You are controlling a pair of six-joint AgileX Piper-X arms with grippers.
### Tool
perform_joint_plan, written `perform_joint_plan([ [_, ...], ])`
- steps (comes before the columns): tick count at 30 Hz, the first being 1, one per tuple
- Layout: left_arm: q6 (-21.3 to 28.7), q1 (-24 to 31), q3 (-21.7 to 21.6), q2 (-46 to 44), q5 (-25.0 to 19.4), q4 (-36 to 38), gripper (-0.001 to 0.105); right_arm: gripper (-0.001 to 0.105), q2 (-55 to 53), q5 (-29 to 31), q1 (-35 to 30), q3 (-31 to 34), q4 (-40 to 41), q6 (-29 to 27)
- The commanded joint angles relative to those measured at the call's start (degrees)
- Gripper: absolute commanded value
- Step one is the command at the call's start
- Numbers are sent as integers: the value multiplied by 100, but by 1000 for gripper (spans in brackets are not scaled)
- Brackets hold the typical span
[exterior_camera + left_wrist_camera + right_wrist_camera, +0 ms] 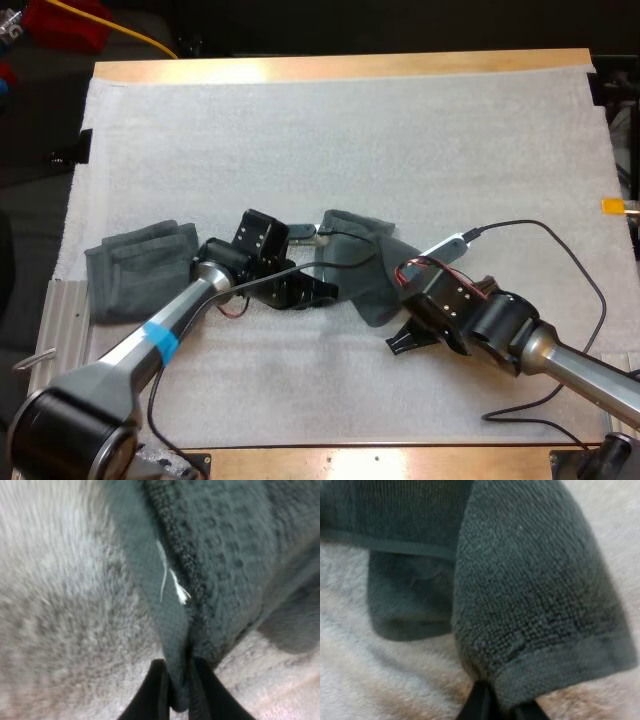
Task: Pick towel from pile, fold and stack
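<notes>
Towel (362, 262), dark grey-green and crumpled, lies near the middle of the white mat (330, 140), between the two arms. In the high view it runs from a bunched far end down to a narrower near corner.

Left gripper (318, 292): it is positioned at the towel's left edge. In the left wrist view the left gripper (180, 702) is clamped on the towel (225, 555). The two black fingers (152, 692) press on the flat woven hem from both sides, with the cloth pinched between them. A loose white thread (177, 591) hangs from the hem just beyond the fingertips. The mat (60, 605) lies directly beneath.

Right gripper (400, 338): it is positioned at the towel's right end. In the right wrist view the right gripper (502, 707) grips the towel (530, 605) at the hemmed end of a rolled fold. The fingers (476, 704) close on that edge from both sides. A second layer of the same cloth lies flat on the mat (370, 670) beside the fold.

Folded towel (135, 268): same colour, resting on the mat's left side, just beside the left arm. It is apart from the crumpled towel, and neither gripper touches it.

The mat covers the wooden table (340, 66), whose bare edge shows along the far side.
</notes>
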Motion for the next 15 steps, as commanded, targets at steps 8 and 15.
perform_joint_plan([
  [8, 1007, 2, -780, -658, -726, 1332, 0, 1, -581, 361, -24, -133, 34, -428],
  [15, 1206, 2, -1562, -1271, -865, 1979, 0, 1, -861, 613, -24, -445, 165, -650],
])
